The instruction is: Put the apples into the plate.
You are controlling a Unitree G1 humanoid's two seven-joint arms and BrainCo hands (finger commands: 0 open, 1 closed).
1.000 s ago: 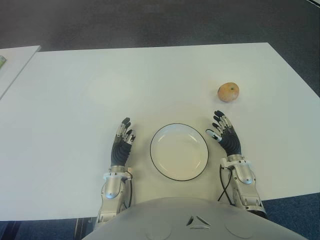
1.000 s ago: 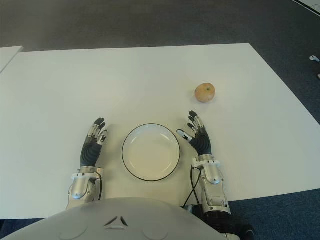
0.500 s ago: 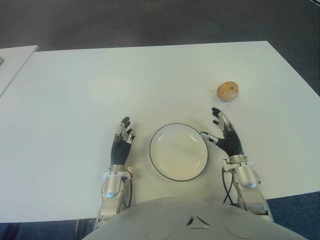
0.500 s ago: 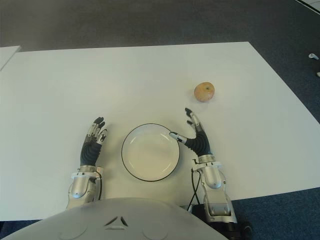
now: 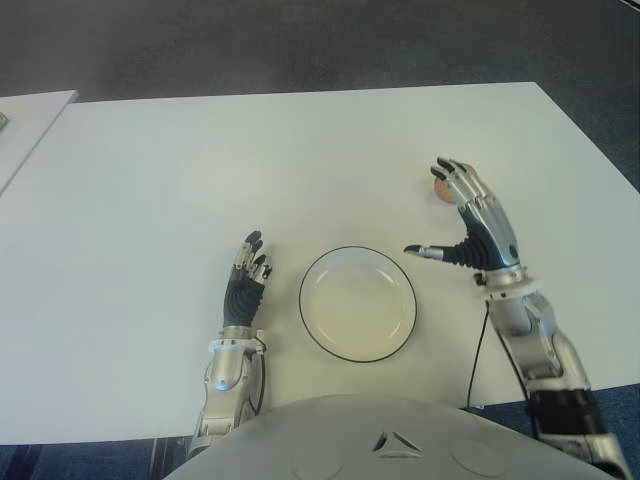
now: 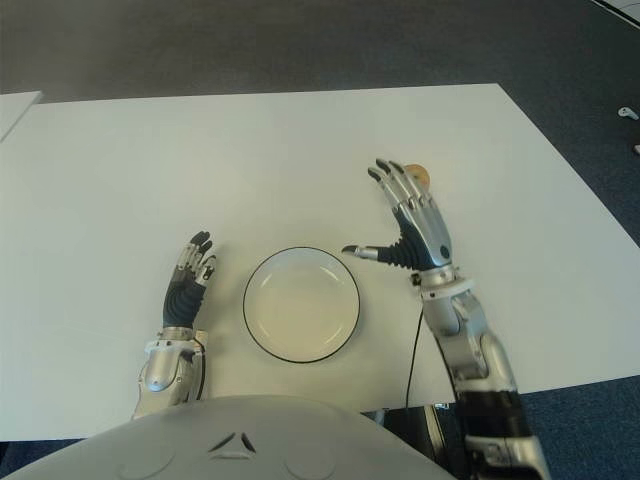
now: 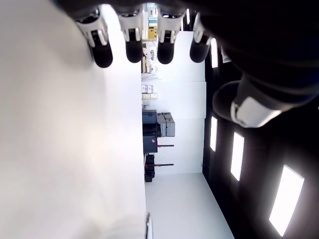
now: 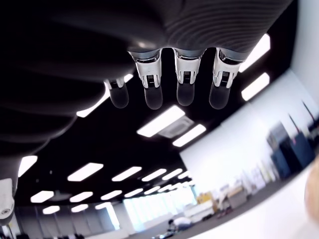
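One apple (image 6: 422,175) lies on the white table (image 5: 300,170), far right of the middle; only its edge shows past my right hand's fingertips. My right hand (image 5: 468,215) is raised over the table between plate and apple, open, fingers spread, thumb pointing towards the plate. It holds nothing. The white plate (image 5: 358,303) with a dark rim sits empty near the front edge. My left hand (image 5: 247,272) shows just left of the plate, open, fingers (image 7: 132,45) stretched out along the tabletop.
A second white table (image 5: 30,120) stands off the far left corner. Dark carpet (image 5: 300,40) runs beyond the back edge and down the right side. The table's right edge slants well away from my right arm.
My right hand has risen from beside the plate and moved forward to the apple, now covering most of it. The left hand and the plate have stayed put.
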